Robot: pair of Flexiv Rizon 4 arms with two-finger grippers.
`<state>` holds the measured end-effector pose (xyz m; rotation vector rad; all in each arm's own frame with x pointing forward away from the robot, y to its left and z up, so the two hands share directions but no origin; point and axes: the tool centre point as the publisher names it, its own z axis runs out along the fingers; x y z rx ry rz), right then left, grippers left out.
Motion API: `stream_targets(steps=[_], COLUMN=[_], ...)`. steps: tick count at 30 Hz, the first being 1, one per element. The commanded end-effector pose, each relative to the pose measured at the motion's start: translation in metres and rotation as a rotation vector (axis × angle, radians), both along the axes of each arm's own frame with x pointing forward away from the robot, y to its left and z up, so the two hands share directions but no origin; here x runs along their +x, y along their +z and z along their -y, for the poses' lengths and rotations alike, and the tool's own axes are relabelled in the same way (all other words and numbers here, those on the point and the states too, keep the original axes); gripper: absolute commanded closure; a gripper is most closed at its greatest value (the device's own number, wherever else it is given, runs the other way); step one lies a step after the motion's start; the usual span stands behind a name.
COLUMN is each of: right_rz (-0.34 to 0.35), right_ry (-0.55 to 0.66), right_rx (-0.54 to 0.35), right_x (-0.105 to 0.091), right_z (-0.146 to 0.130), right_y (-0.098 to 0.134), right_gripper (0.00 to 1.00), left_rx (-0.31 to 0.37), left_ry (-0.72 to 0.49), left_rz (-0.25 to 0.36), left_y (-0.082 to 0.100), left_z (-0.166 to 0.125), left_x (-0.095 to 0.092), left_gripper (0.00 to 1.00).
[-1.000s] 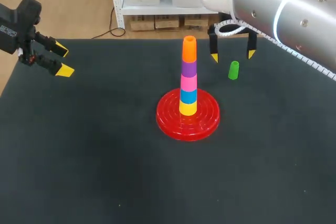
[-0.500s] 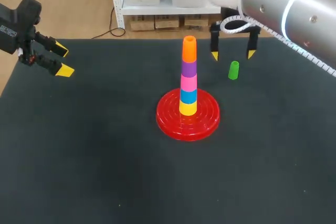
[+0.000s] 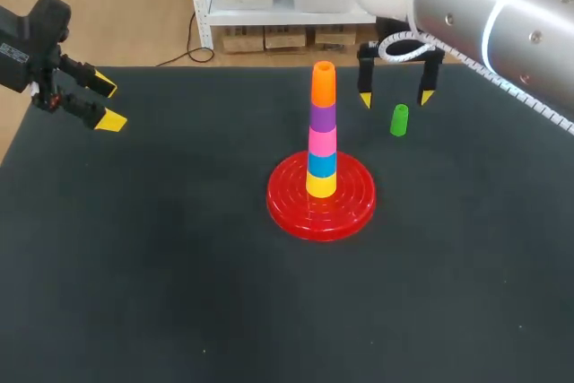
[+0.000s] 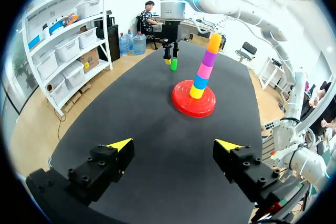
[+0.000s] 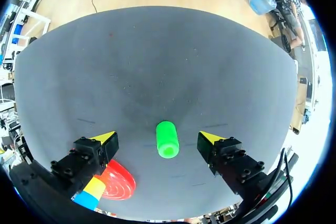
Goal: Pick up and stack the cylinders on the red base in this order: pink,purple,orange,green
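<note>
Under the right gripper [image 3: 395, 98], green cylinder [image 5: 167, 140] stands upright between its spread fingers [image 5: 89, 157], touching neither; stack [image 3: 323, 127] on base [image 3: 291, 208] is near. Left gripper [image 3: 108, 104] spread too, well apart.

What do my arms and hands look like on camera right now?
The right arm is a thick silver-grey tube with a white band, small dark holes and a white coiled cable at the wrist. The right hand and left hand are black, two fingers each, yellow wedge tips.
</note>
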<state>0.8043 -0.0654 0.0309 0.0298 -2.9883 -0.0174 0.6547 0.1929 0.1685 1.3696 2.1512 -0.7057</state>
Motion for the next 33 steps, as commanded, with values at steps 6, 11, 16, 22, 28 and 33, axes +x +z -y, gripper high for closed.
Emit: stream_targets(steps=[6, 11, 16, 22, 28, 33], right_rz=[-0.051, -0.086, -0.178, -0.242, -0.242, -0.242], right_ry=[0.009, 0.023, 0.039, 0.018, 0.018, 0.018], right_rx=[-0.009, -0.013, 0.006, 0.011, 0.011, 0.011], right_x=[0.0048, 0.0050, 0.0065, 0.0096, 0.0096, 0.0096], right_z=[0.0012, -0.0020, -0.0048, -0.0057, -0.0057, -0.0057], right_y=[0.0016, -0.0007, 0.0027, 0.0045, 0.0045, 0.0045], right_gripper=[0.00, 0.00, 0.00, 0.00, 0.00, 0.00], left_rx=[-0.001, -0.001, -0.001, -0.001, -0.001, -0.001], left_ry=[0.001, 0.001, 0.001, 0.001, 0.001, 0.001], left_rz=[0.002, 0.002, 0.002, 0.002, 0.002, 0.002], left_y=[-0.0007, -0.0007, -0.0007, -0.0007, -0.0007, -0.0007], left_z=[-0.0002, -0.0002, -0.0002, -0.0002, -0.0002, -0.0002], left_x=[-0.0006, -0.0006, -0.0006, -0.0006, -0.0006, -0.0006], left_gripper=[0.00, 0.00, 0.00, 0.00, 0.00, 0.00])
